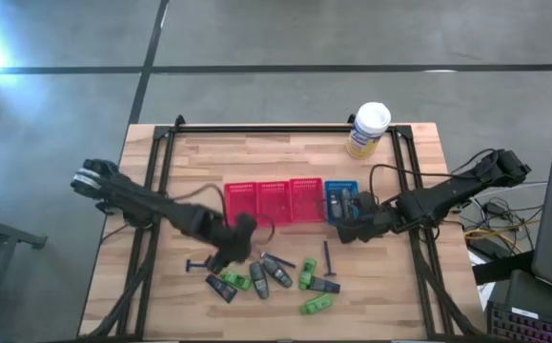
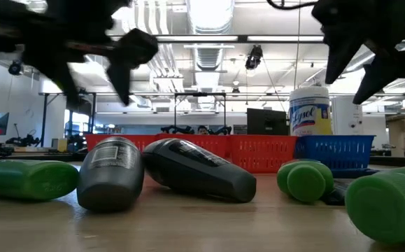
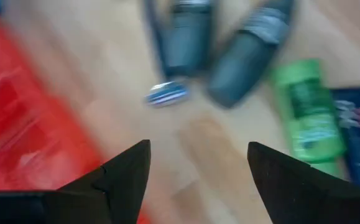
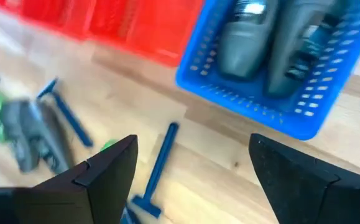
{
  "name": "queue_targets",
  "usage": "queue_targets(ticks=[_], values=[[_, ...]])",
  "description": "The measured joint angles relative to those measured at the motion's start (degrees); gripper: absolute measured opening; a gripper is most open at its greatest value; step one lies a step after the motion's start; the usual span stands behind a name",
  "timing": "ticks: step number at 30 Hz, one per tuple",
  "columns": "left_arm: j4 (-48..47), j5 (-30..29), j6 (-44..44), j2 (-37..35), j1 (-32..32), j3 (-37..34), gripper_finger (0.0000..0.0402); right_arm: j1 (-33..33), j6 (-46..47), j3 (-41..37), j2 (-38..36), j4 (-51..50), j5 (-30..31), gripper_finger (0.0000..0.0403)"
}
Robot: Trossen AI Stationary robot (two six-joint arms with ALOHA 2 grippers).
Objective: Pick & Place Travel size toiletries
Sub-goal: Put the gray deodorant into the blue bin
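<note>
The travel size toiletries lie loose on the wood near the front edge: grey bottles (image 1: 277, 272) (image 3: 248, 53), green tubes (image 1: 308, 274) (image 3: 307, 112), blue razors (image 1: 328, 257) (image 4: 158, 171) and black tubes (image 1: 221, 289). Two more grey bottles (image 4: 273, 50) lie in the blue basket (image 1: 340, 200). My left gripper (image 1: 230, 250) (image 3: 198, 149) hangs open above the table, between the red baskets (image 1: 274, 202) and the loose pile. My right gripper (image 1: 350, 229) (image 4: 192, 143) hangs open at the blue basket's near edge. Neither holds anything.
A white-and-yellow canister (image 1: 368, 129) stands at the far right of the table. The red baskets and the blue one sit in a row across the middle. Black frame rails (image 1: 156, 171) run along the table's sides. Bare wood lies behind the baskets.
</note>
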Motion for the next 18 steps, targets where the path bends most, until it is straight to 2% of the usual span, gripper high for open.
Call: queue_targets(ticks=[7,18], values=[[2.58,-1.41,1.13,6.02,-6.68,0.01,0.0248,1.50,-3.61,0.00,0.00,0.21,1.18,0.0293],[6.14,-4.96,1.61,8.36,-6.31,2.08,0.0247,1.57,-3.41,0.00,0.00,3.27,3.76,0.0325]])
